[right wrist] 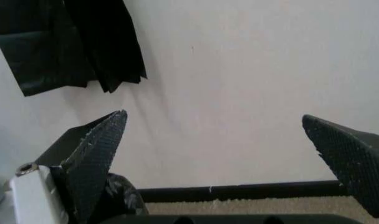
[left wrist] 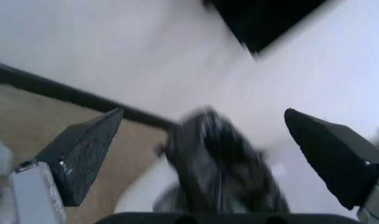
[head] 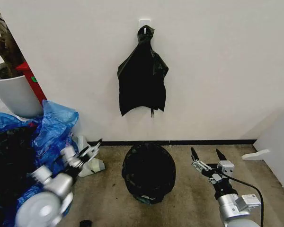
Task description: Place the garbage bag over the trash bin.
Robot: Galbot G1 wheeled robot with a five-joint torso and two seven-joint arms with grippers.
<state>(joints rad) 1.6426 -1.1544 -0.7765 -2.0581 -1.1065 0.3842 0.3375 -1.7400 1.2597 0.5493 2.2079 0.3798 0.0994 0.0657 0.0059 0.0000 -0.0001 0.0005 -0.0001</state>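
The garbage bag (head: 148,170), glossy and black, is draped over the trash bin on the floor in front of the wall and covers its mouth and sides. Of the bin, a small pale patch (head: 143,199) peeks out at the bottom front. My left gripper (head: 95,147) hovers open to the left of the bin, fingers spread with nothing between them; in the left wrist view the blurred bag (left wrist: 221,168) lies beyond that gripper (left wrist: 203,114). On the bin's right my right gripper (head: 206,153) is open and empty, facing the wall (right wrist: 213,116).
A bunch of black bags (head: 143,71) hangs from a wall hook above the bin, also seen as bags (right wrist: 65,42). Blue plastic bags (head: 54,127) and a white plant pot (head: 14,94) crowd the left. A white cabinet (head: 279,142) stands at right.
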